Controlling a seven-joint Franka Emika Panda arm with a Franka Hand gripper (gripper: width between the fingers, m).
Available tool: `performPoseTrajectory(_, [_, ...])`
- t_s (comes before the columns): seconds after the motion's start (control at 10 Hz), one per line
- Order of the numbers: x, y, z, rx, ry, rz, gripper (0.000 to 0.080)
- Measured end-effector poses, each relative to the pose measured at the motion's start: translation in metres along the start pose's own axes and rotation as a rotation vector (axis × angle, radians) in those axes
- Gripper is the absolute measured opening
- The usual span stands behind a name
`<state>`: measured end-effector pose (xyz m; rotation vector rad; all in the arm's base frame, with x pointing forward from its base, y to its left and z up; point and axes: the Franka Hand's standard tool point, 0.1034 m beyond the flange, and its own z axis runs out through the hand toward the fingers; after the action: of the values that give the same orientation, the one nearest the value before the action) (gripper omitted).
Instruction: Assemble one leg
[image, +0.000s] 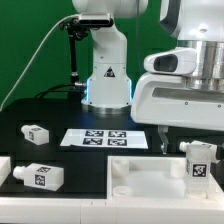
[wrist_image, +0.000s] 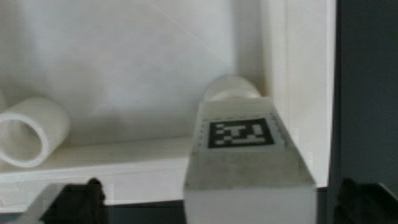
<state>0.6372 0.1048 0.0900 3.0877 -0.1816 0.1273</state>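
Wide-open claw (wrist_image: 199, 200) astride the upright tagged leg (wrist_image: 242, 150), fingertips (wrist_image: 71, 200) apart from its sides.

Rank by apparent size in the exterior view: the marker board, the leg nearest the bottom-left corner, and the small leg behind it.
1. marker board, the widest.
2. front leg.
3. back leg, the smallest, though it lies farther from the camera, so these two legs may truly match.

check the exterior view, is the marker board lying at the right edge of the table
No, the marker board lies flat near the table's middle, in front of the arm's base, left of the gripper in that view.
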Motion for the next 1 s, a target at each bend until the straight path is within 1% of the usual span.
performPoseTrajectory(0.1, [0.001, 0.001, 0.0, 0.001, 0.0, -0.017, 0.0649])
performPoseTrajectory(0.2, [0.004, 0.004, -0.002, 0.019, -0.017, 0.012, 0.0649])
performPoseTrajectory(0.3, [0.011, 0.006, -0.003, 0.028, -0.015, 0.03, 0.0649])
performPoseTrajectory(0.5, [0.009, -0.005, 0.001, 0.028, -0.013, 0.076, 0.0649])
performPoseTrajectory(0.6, [0.01, -0.002, 0.001, 0.027, -0.013, 0.087, 0.064])
performPoseTrajectory(0.7, [0.01, -0.001, 0.001, 0.024, -0.013, 0.086, 0.0469])
performPoseTrajectory(0.8, [0.01, -0.001, 0.001, 0.024, -0.013, 0.105, 0.0469])
performPoseTrajectory(0.9, [0.01, -0.001, 0.001, 0.024, -0.015, 0.219, 0.0292])
performPoseTrajectory(1.0, [0.01, -0.001, 0.001, 0.023, -0.016, 0.287, 0.0292])
